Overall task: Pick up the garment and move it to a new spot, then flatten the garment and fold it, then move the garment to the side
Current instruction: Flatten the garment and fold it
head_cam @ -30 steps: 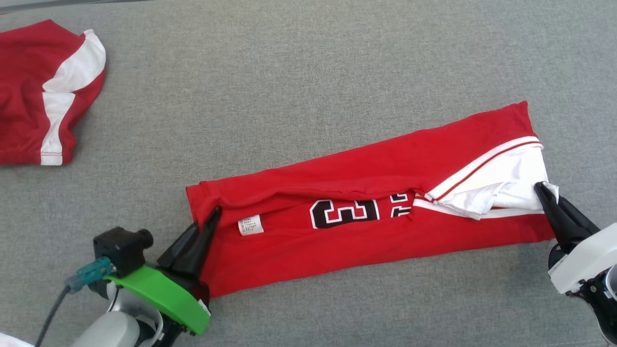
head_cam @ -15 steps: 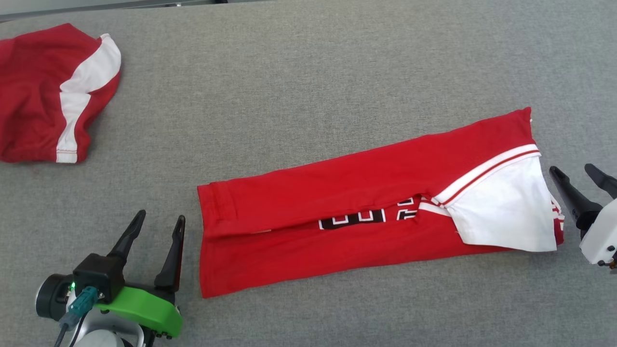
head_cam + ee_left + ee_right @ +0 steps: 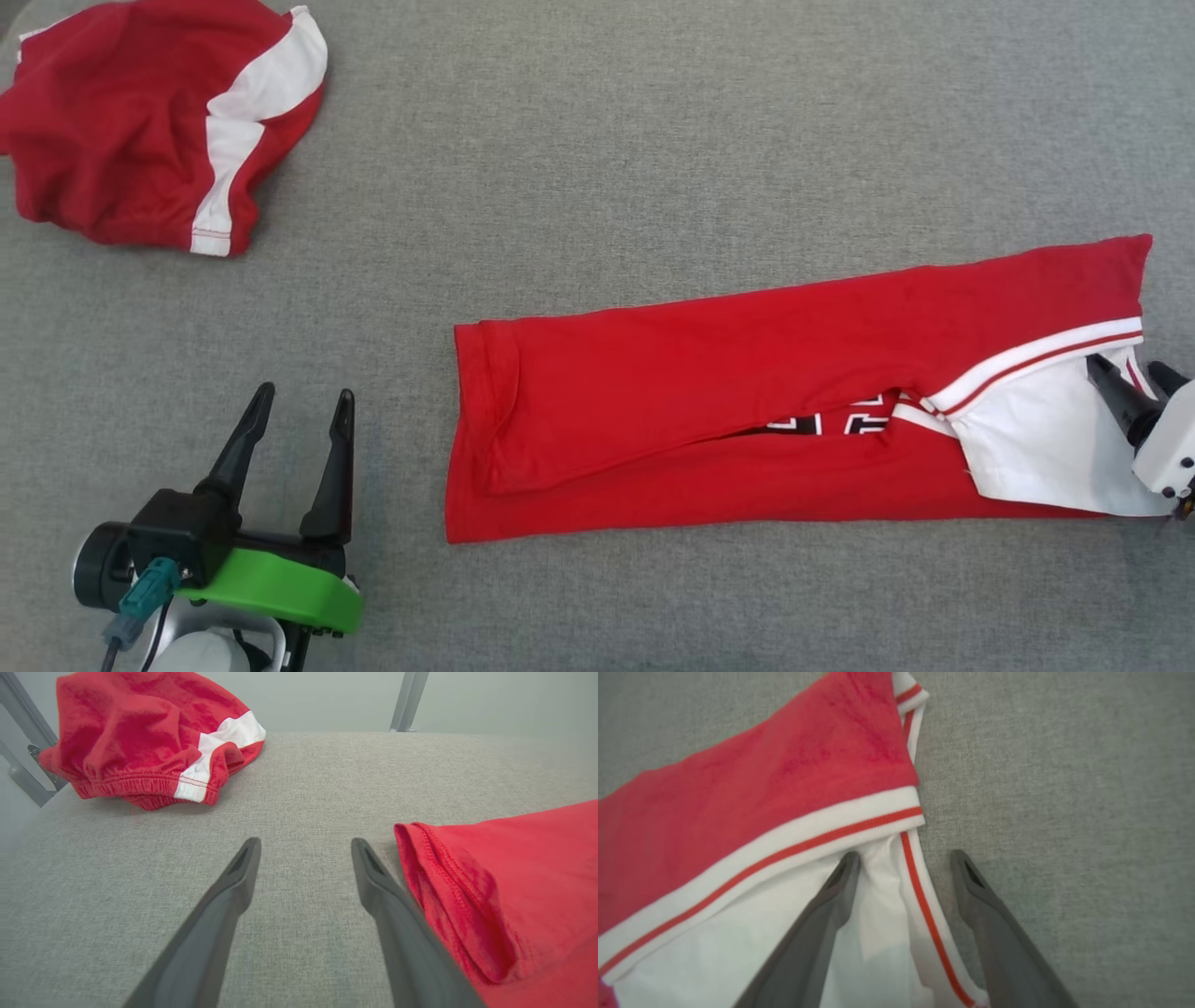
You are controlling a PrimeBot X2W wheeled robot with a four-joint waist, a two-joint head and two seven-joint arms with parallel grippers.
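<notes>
The garment [image 3: 747,392] is a red jersey with white, red-striped trim, lying flat on the grey cloth surface as a long band folded lengthwise. A strip of black-and-white lettering peeks out under the top fold. My left gripper [image 3: 305,392] stands open at the lower left, a short way off the garment's left hem. In the left wrist view that hem [image 3: 514,882] lies just right of my open left gripper [image 3: 306,844]. My right gripper [image 3: 1125,366] is open at the garment's right end. Its left finger is over the white sleeve [image 3: 784,788] and its right finger over bare cloth, seen around my right gripper [image 3: 906,856].
A second red piece with a white stripe [image 3: 140,121] lies crumpled at the far left corner, its elastic waistband [image 3: 140,742] facing the left wrist view. Grey metal posts [image 3: 409,700] rise behind the far edge. Bare grey surface [image 3: 653,168] stretches between the two pieces.
Both grippers have opened and let go of the garment. The top fold has settled over the number. My left gripper has drawn back to the left; the camera has also shifted.
</notes>
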